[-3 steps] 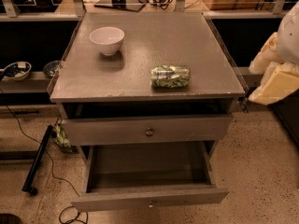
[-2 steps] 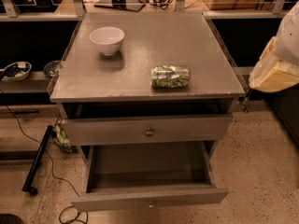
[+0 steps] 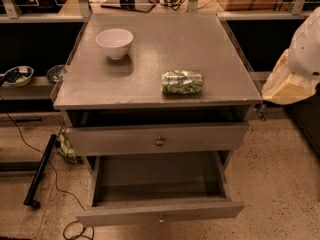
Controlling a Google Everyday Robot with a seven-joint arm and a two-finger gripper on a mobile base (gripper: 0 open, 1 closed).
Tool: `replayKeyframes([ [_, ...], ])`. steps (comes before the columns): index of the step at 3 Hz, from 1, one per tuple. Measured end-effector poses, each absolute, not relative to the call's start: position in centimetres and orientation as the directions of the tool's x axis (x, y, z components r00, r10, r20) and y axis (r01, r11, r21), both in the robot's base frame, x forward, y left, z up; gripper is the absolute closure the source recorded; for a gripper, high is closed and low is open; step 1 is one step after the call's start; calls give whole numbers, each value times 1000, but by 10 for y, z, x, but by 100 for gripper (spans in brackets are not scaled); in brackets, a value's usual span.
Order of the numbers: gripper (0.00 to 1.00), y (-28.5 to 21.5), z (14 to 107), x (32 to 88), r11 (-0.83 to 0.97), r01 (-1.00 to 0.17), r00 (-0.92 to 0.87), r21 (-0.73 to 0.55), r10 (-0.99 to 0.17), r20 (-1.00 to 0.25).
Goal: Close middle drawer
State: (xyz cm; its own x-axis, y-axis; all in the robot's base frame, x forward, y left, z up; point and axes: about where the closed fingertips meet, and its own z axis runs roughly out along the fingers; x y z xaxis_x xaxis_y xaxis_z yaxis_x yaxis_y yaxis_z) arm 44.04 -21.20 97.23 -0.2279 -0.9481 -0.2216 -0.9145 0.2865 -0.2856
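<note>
the middle drawer (image 3: 159,186) sits at 6 o'clock, pulled far out of the grey cabinet (image 3: 227,66), its deep box bare. above it the brass-knobbed top drawer (image 3: 200,136) is slightly ajar. the gripper (image 3: 287,86) hangs at 3 o'clock, right beside the cabinet; i cannot tell if it is spread or closed. on top are a white bowl (image 3: 114,42) at 11 o'clock and a green can (image 3: 182,82) lying on its side near the front edge.

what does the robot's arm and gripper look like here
At the right edge, the arm is a rounded white shell with one small dark dot. Below it, the gripper is a pale cream-yellow wedge beside the cabinet. No cables show.
</note>
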Motion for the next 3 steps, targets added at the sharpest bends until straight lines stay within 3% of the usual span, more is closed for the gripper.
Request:
replayKeyframes([
  [2,100,-222,882,430,358,-909,-307,-212,-921,-238],
  [3,100,-235,805,415,383,-919,-358,-95,-910,-209],
])
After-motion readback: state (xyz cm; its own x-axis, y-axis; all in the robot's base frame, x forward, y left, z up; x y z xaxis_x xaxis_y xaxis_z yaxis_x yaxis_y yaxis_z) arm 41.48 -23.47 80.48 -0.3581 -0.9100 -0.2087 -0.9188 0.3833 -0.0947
